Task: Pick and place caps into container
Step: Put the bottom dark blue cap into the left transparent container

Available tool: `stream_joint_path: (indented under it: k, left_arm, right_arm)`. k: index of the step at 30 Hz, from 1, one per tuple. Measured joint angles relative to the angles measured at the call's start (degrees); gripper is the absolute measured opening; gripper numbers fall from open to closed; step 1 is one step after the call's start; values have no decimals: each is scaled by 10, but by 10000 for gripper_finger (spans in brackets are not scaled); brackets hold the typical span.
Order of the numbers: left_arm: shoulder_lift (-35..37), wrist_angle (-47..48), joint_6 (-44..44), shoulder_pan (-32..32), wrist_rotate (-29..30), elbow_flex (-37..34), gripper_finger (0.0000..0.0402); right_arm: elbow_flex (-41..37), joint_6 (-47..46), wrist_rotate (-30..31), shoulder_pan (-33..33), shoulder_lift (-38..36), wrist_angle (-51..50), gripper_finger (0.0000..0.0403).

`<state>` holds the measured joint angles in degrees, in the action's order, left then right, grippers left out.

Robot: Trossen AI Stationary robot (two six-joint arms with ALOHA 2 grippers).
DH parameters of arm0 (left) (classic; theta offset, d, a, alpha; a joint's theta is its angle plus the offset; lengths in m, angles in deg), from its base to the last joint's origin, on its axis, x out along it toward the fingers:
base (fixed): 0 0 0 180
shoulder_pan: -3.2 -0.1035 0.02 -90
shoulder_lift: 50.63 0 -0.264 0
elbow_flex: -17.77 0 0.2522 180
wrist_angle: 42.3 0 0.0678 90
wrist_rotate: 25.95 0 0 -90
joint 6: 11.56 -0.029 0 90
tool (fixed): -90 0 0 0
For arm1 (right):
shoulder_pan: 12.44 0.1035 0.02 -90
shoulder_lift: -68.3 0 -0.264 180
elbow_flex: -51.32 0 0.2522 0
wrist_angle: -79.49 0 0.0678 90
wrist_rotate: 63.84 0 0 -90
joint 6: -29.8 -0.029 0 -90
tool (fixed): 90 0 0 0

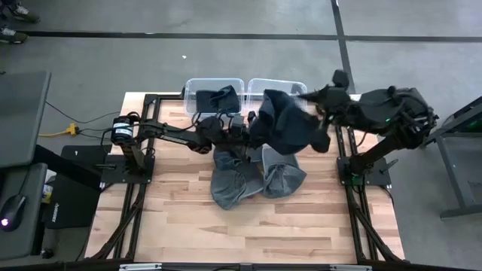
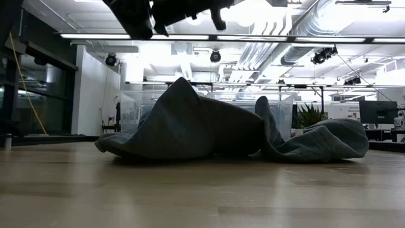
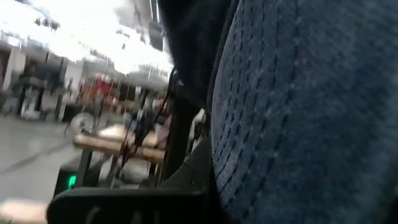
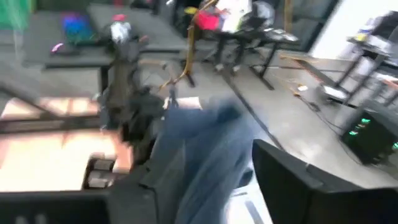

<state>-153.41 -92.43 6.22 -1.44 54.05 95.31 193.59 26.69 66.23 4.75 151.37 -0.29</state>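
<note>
- One dark cap (image 1: 217,98) already sits in the left bin (image 1: 192,86), just beyond my left gripper (image 1: 239,125).
- I have a blue cap (image 1: 282,120) in the air, between both grippers. My right gripper (image 1: 311,96) is opening by its top edge, beside the right bin (image 1: 260,85).
- The left gripper is against the same cap; I cannot tell its grip.
- Two grey caps (image 1: 256,179) lie on the table (image 1: 181,226) below the grippers, still to do.

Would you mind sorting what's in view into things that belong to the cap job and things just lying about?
Belonging to the job:
- lifted dark cap, hanging between the two arms
- two grey caps on the table
- left bin, a cap inside
- right bin
- left claw
- right claw

Just lying about:
- computer mouse
- yellow cable
</note>
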Motion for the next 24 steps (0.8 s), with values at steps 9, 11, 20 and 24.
stream_joint_path:
  k: [9,11,20,24]
  left_arm:
    - [27,141,-11,-38,-27,0,8]
    - [40,195,-22,-48,-37,1,8]
    - [145,459,-106,-102,-88,2,8]
    - [201,583,-150,-132,-100,0,8]
  right_arm:
    - [1,-70,10,-4,-29,-93,220]
    - [1,-91,21,-14,-29,-134,220]
    - [0,-98,13,-87,0,-197,221]
    - [0,-86,9,-130,19,-208,221]
